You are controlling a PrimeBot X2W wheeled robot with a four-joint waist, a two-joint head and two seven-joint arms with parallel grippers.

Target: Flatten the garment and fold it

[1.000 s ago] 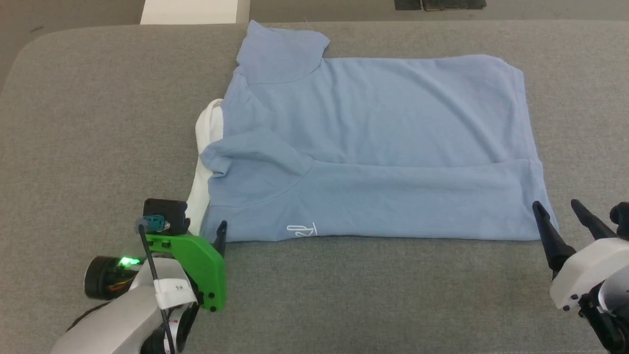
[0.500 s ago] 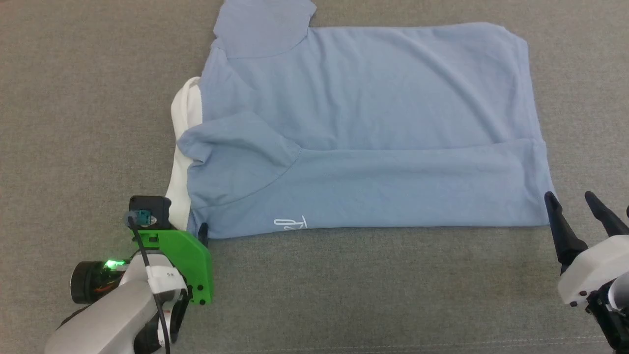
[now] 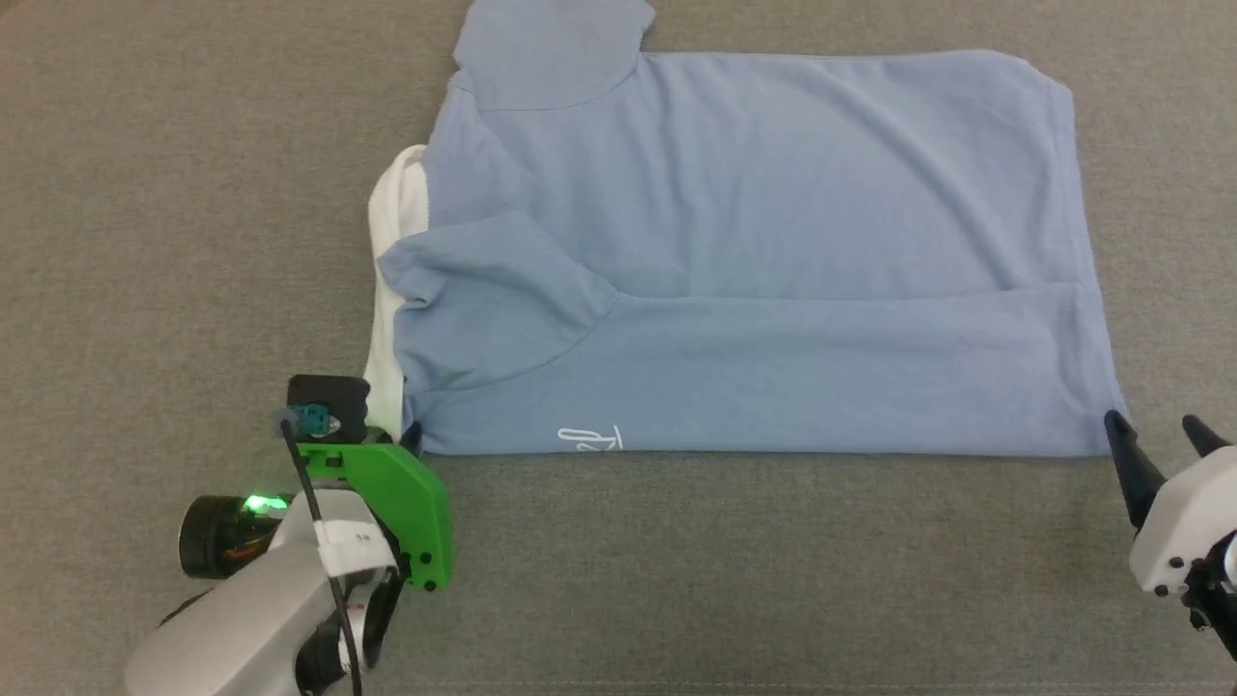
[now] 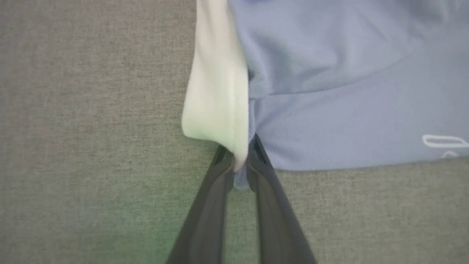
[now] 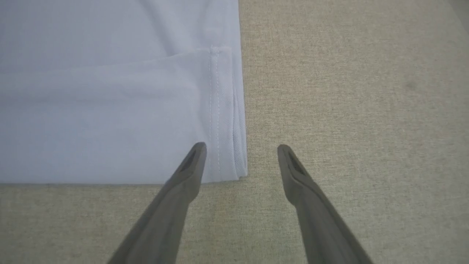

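A light blue polo shirt, the garment (image 3: 754,242), is spread on a grey fabric-covered table (image 3: 145,193), with no table edge in the head view. The shirt is laid sideways: its white collar (image 3: 391,251) is turned to the left and its hem to the right. The near long side is folded over onto the body, so that a straight fold line forms the near edge. One short sleeve (image 3: 493,300) is folded across the chest, and the other sleeve (image 3: 551,48) is seen at the far left. A small white cursive logo (image 3: 591,441) is seen on the near edge, close to the collar.

The left gripper (image 4: 240,161) is pressed together at the near left corner of the shirt, where the collar tip and a bit of blue cloth are pinched between its dark fingers. A green bracket (image 3: 396,503) is carried on its wrist.

The right gripper (image 5: 242,148) is held spread at the near right corner. One finger is seen over the stitched hem and the other over bare table. Whether the cloth is touched cannot be told.
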